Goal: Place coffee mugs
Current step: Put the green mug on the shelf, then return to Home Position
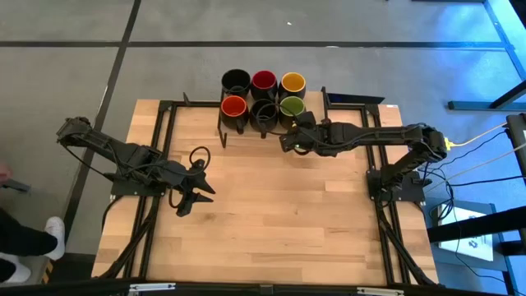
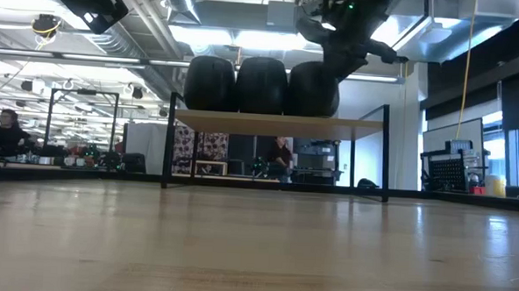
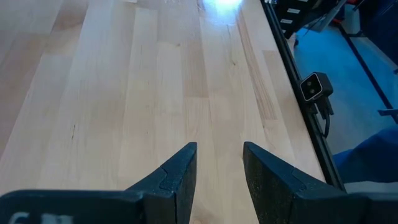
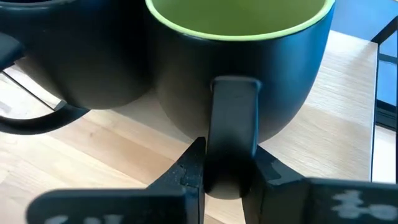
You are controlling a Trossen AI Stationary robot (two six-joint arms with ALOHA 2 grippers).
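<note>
Six coffee mugs [image 1: 263,97] wear dark, near-black outsides, and only their insides differ. In the high view, the far row runs black [image 1: 236,81], dark red [image 1: 264,80] and yellow [image 1: 292,82]; the near row runs orange-red [image 1: 234,106], black [image 1: 263,108] and green [image 1: 292,105], the green mug sitting at about five o'clock in the cluster. Up close, the green mug's [image 4: 242,62] lining is a pale yellow-green against its black wall and black handle [image 4: 231,134]. The table [image 1: 271,214] is light blond wood in long planks, edged by a black frame [image 1: 164,107]. Both arms are black throughout. The floor [image 1: 66,74] is grey, tinted blue toward two o'clock.
</note>
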